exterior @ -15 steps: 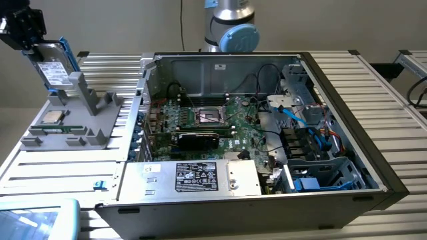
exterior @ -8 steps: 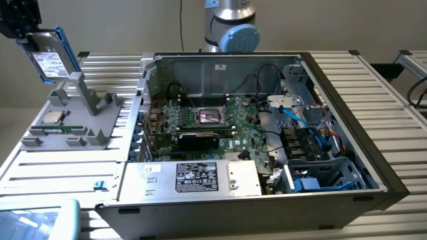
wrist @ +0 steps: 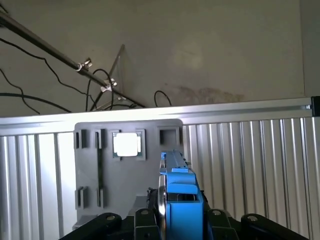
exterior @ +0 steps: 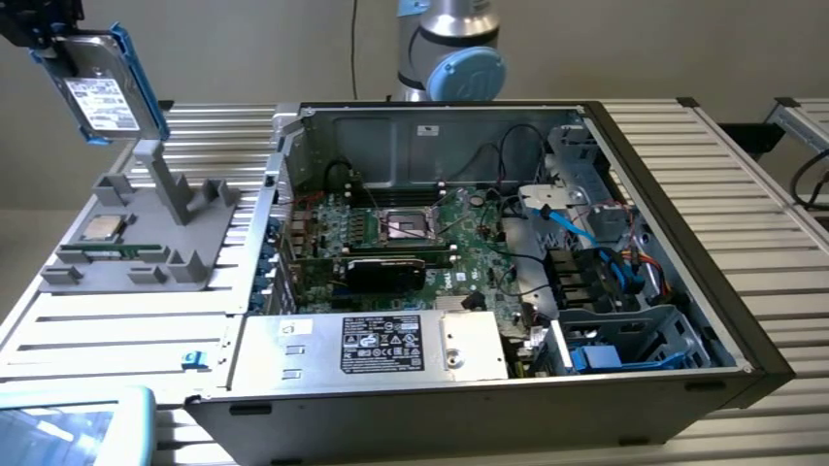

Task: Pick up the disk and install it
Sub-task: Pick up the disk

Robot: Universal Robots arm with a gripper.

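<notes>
Tabletop of aluminium slats [exterior: 725,194] carries everything. On it lies the open computer case [exterior: 388,136], motherboard up, with a silver power supply box [exterior: 291,349] at its near edge and an open drive cage [exterior: 622,335] at the near corner on the exterior view's right. The arm [exterior: 447,49] rises at the far side. A grey parts fixture [exterior: 194,209] sits at the exterior view's left, just beside the case.

The disk [exterior: 101,97] hangs high above that fixture, tilted, label showing, well apart from the case. The gripper [wrist: 180,222] is clamped on one end of it, a finger on either side of the blue carrier. A small processor chip [exterior: 101,229] rests on the fixture below.

The disk looks stiff and dense for its bulk, smooth-faced and probably shock-sensitive. The plastic carrier likely flexes, so a grip across the metal body's edges seems safest.
</notes>
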